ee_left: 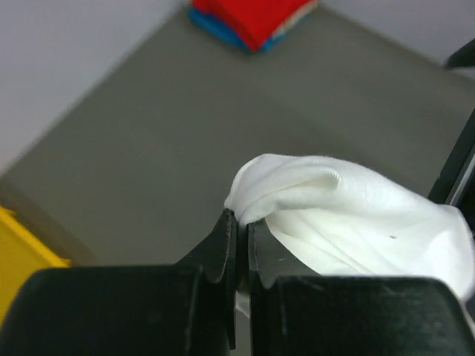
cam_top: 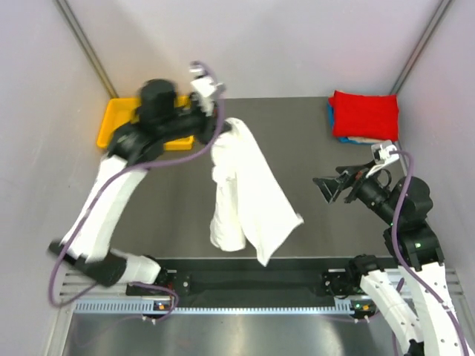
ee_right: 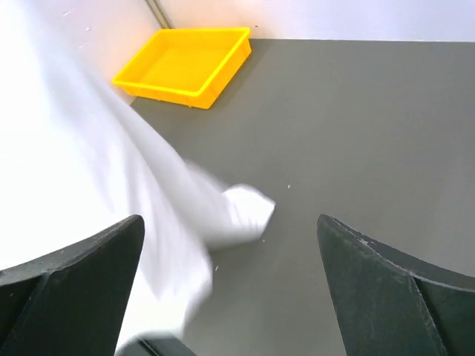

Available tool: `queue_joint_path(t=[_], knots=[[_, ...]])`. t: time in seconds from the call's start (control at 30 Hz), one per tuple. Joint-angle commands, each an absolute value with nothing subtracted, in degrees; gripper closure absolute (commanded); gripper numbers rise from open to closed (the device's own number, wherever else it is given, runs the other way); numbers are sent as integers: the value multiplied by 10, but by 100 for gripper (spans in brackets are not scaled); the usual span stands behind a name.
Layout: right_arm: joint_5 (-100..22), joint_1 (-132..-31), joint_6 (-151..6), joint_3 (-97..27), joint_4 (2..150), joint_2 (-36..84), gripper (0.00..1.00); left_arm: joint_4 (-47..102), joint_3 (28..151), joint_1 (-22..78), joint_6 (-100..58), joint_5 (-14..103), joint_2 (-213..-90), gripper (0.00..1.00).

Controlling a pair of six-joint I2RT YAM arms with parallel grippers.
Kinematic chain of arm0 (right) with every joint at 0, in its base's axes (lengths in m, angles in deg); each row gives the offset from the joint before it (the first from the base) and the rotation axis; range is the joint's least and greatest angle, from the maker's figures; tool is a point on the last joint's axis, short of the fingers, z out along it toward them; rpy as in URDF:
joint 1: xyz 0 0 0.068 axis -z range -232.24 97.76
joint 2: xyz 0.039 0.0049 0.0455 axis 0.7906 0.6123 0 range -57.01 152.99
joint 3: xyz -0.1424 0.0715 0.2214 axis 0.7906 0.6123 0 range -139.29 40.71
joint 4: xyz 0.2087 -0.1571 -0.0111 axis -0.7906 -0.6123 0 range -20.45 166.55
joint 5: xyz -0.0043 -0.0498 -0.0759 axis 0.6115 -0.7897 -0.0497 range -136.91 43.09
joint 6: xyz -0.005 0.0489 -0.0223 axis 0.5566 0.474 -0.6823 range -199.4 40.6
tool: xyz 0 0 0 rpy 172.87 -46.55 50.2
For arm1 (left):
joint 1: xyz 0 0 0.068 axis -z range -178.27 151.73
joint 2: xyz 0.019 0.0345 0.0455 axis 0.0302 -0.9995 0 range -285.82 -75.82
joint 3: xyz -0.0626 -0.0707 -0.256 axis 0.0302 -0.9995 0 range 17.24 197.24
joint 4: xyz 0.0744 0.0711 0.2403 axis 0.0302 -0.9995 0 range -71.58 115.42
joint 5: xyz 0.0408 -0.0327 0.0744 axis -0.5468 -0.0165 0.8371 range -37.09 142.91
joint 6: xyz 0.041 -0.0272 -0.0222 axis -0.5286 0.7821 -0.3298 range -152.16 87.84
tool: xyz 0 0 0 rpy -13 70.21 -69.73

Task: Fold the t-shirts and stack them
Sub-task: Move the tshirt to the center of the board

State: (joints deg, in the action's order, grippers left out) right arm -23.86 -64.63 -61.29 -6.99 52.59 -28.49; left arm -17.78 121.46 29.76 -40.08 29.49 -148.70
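With the left pincer point(ee_left: 237, 219) pressed together, pinching a bunched fold of the white t-shirt point(cam_top: 249, 185) close to the middle of the far edge of the tabletop point(cam_top: 171, 200). Drawn out from that pinch toward the near edge as a long, loosely gathered band, with the long axis running far to near and leaning a little toward the right edge. Ending close to the near edge in two parts: a rolled, bunched lobe on the left and a flatter flap with a pointed corner on the right. Cannot tell which end carries the collar and which the hem. Out toward the right edge, about halfway between far and near, the right pincer point(cam_top: 326, 189) spread wide and gripping nothing, fingertips aimed at the left edge and the hanging cloth, apart from it in the top view. In the far right corner, a folded stack: red t-shirt point(cam_top: 364, 115) on top, blue t-shirt point(cam_top: 332, 119) showing beneath at the left side, a sliver of cream t-shirt point(cam_top: 364, 139) at the near side. In the far left corner, partly under the left arm, a yellow tray point(cam_top: 115, 122).
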Motion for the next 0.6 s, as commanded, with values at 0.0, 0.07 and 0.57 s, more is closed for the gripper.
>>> queue_joint_path(t=[0.0,0.07,0.57], knots=[[-255,-654,-616,-96,505,-258,0,-181,1183,303,-394,286,-1644,100],[-285,-654,-617,-96,483,-229,0,-155,1218,298,-403,324,-1693,100],[-403,-839,-483,62,545,-96,6,-224,1164,119,-470,199,-1834,1]])
